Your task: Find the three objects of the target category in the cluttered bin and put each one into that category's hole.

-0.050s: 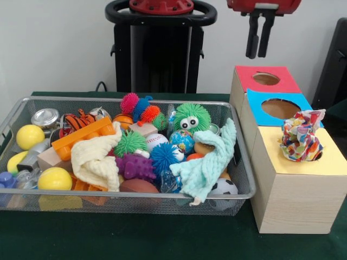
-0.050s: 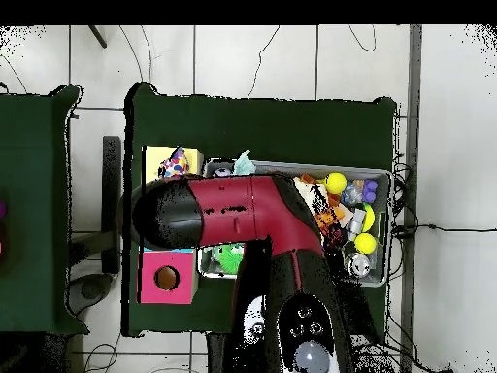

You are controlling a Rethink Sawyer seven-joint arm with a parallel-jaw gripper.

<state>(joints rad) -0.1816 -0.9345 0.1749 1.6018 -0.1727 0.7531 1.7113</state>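
The gripper hangs empty above the red box, fingers closed. A multicoloured cloth sits stuffed into the yellow box hole. Two cloths, cream and mint, lie in the wire bin.

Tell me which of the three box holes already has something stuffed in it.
The yellow-topped box, nearest the camera in the front view: a multicoloured patterned cloth sticks up out of its hole. The holes in the blue-topped box and red-topped box look empty.

Robotics lab, green-draped table, loose cables on tiled floor, sorting boxes, toy bin
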